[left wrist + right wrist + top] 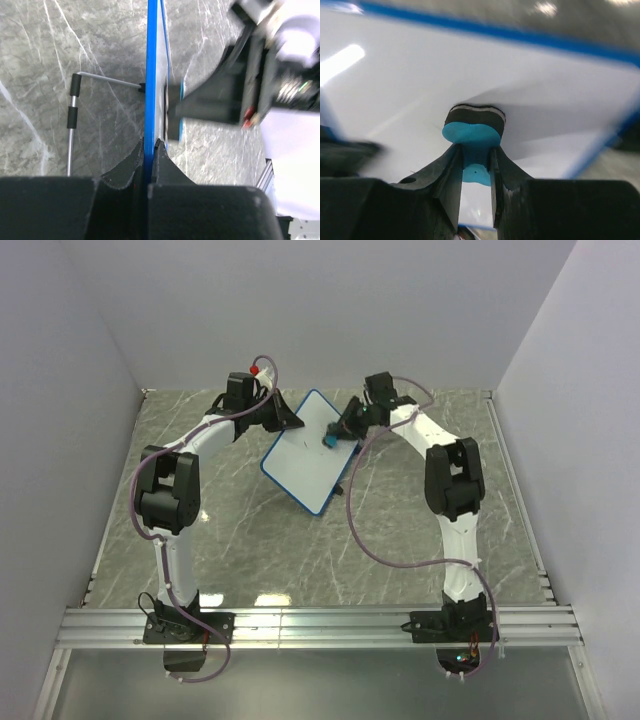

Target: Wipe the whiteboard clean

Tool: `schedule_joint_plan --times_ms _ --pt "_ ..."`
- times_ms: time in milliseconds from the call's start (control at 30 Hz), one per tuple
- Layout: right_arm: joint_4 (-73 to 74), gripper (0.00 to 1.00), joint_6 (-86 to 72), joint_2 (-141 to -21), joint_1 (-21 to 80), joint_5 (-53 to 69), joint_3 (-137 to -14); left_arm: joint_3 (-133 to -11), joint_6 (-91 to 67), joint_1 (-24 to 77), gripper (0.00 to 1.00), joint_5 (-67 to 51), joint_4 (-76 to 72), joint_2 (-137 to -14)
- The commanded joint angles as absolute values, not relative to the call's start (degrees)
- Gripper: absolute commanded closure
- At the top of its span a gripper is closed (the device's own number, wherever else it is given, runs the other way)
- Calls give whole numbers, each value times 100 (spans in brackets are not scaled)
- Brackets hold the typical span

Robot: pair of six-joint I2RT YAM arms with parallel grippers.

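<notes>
Whiteboard (300,465) rim clamped in left end effector (149,146). Right end effector (475,151) closed on blue eraser (472,135), pad against board. Wiping step, judged; next sweep needs steady contact pressure.

Grey, white-veined marble tabletop (260,550) in front of me carries the blue-rimmed whiteboard (300,465), set askew near the far middle, a thin metal leg (73,117) with black sleeves jutting from its rim.

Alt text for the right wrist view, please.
The right gripper pinches a blue eraser, its dark pad against the whiteboard. The board's blue rim crosses the top of the blurred picture; the white surface in view shows no marks.
</notes>
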State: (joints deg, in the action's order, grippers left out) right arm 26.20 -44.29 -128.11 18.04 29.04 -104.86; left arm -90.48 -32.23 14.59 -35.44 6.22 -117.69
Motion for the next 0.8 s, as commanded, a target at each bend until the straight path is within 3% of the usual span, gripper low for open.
schedule_joint_plan --times_ms 0,200,333,633,767 --pt "2232 100 -4929 -13357 2057 2988 -11748 -8780 -2619 1626 100 -3085 2514 -12076" --pt "2320 100 -5353 -13948 2048 3138 -12744 -8815 -2637 1626 100 -3085 2514 -12067" --pt "2206 100 -5133 -13633 2013 3111 -11833 -8851 -2654 1626 100 -3085 2514 -12050" --pt "1653 100 -4597 -12104 2267 3181 -8511 -8772 -2725 1626 100 -3032 2452 -12015" --pt "1670 100 -4527 -11891 2426 3261 -8358 -8763 -2768 1626 100 -3023 2435 -12015"
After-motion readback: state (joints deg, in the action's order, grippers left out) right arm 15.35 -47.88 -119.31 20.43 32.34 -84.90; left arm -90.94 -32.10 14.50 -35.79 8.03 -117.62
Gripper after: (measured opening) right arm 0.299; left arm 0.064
